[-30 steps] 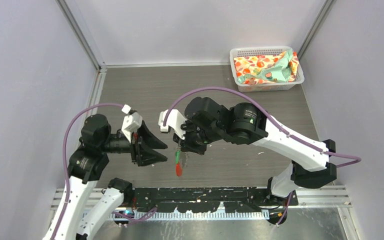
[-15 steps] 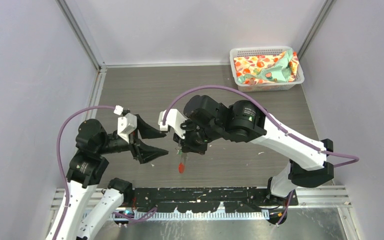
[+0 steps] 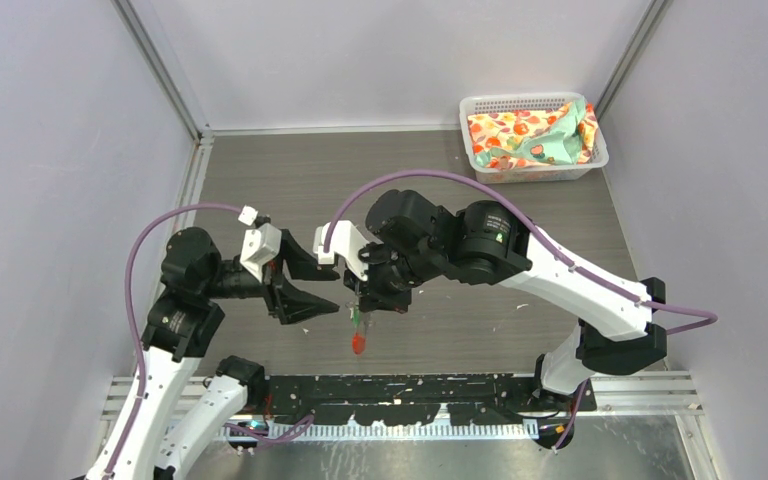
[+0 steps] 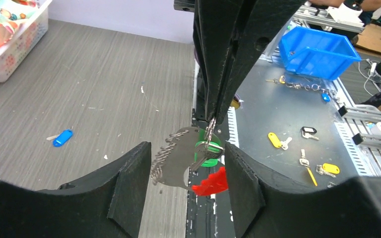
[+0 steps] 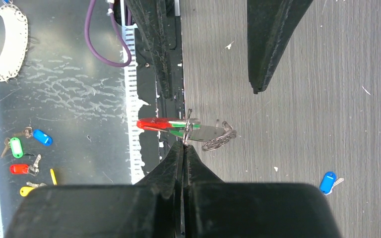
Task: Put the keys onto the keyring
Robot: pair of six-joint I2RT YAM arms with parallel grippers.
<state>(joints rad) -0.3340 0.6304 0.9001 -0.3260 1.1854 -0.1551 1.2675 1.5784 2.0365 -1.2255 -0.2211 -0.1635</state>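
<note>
Two arms raised over the table (image 3: 290, 180), wrists turned toward each other, fingertips near but apart.

1. Right gripper (image 3: 365, 302): forearm reaching in from the right, wrist bent over, fingers pointing down. Jaws pressed fully together, pinching the top loop of the keyring (image 4: 174, 159).

2. Left gripper (image 3: 332, 286): elbow tucked low at the left, wrist level, fingers aimed sideways at the right gripper. Jaws parted about halfway, nothing between the pads, nothing touched.

3. Keyring: hanging free straight below the shut right jaws, clear of the table. In the left wrist view, framed by the gap of the open left jaws; from above, just ahead of the left fingertips. Whether inside that gap or just beyond it cannot be told. Red crescent tag (image 4: 209, 182) at the lowest point.

4. Green-headed key (image 4: 206, 151): hanging with the keyring directly under the right jaws, against the silvery part, above the red tag.

5. Blue-headed key (image 4: 62, 138): flat on the table, well apart from both sets of jaws, off to the far side.

6. White basket (image 3: 535, 101): far right corner, well apart from both jaws, patterned cloth inside.

7. Blue bin (image 4: 317, 52): on the metal bench beyond the right jaws, in the left wrist view only.
</note>
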